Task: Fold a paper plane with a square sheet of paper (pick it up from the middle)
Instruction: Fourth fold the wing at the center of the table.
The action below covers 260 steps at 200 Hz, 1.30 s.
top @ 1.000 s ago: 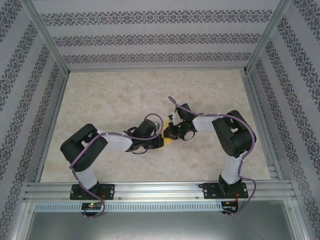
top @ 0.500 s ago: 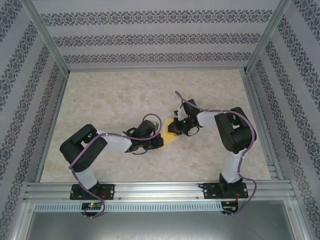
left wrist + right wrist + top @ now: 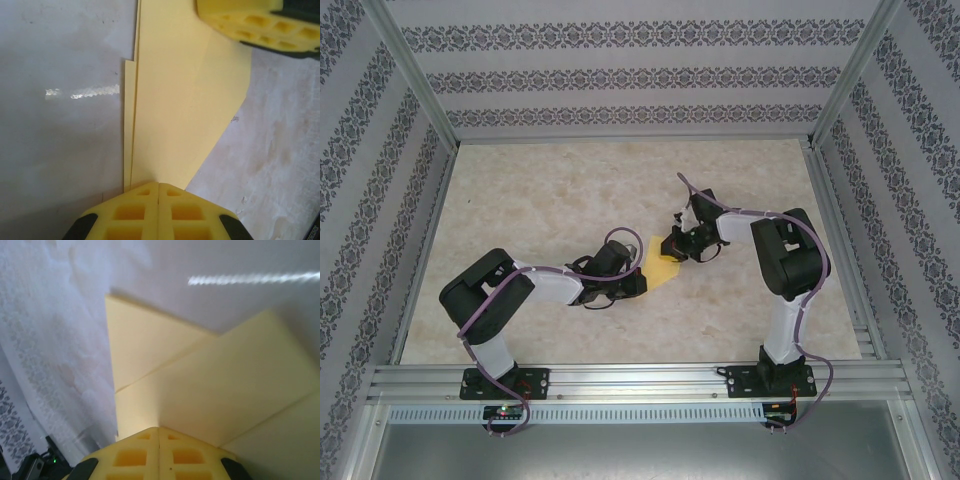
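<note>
right end effector (image 3: 159,429) has slid farther off, baring more of the square sheet of paper (image 3: 185,90). it and the left end effector (image 3: 158,187) both press on it, shut. light and floppy, so probably best held at folded edges.

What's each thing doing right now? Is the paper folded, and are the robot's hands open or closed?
yellow paper: folded into overlapping layers, lying on the table.
left hand: shut, tips resting on the paper.
right hand: shut, tips resting on the paper.

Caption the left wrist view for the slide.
Shut left gripper at the near edge of the folded yellow paper; right gripper's fingers over its far end.
</note>
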Each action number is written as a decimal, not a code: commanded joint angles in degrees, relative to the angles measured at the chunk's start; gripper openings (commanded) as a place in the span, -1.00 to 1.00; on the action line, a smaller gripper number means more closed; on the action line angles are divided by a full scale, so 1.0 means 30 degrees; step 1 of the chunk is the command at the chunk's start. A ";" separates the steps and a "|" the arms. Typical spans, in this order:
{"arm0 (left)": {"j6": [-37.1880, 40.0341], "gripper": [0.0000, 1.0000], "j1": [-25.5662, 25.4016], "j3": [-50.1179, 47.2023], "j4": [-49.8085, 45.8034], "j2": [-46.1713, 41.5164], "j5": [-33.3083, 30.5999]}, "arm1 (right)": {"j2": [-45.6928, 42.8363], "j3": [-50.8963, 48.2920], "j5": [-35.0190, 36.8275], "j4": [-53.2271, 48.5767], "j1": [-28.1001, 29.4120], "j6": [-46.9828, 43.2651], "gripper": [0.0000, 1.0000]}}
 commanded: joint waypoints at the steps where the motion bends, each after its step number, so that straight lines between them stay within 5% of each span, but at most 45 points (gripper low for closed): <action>1: -0.0214 -1.00 -0.0276 -0.1371 -0.4678 0.0700 0.0066 | 0.0643 0.0246 0.5642 0.1310 -0.1502 -0.0223 -0.99; 142: 0.0423 -1.00 -0.0261 -0.0312 -0.4613 0.0455 0.0704 | -0.0754 0.1382 0.4503 0.2213 -0.2597 0.0274 -0.91; 214: 0.1719 -0.24 -0.0151 0.4350 -0.7378 -0.1812 -0.1607 | -0.5277 -0.3011 0.2649 0.3476 -0.1985 0.2406 -0.29; 260: 0.1208 -0.15 0.0279 0.3946 -0.6745 -0.2377 -0.3143 | -0.5495 -0.4544 0.2344 0.4695 -0.0210 0.3716 -0.18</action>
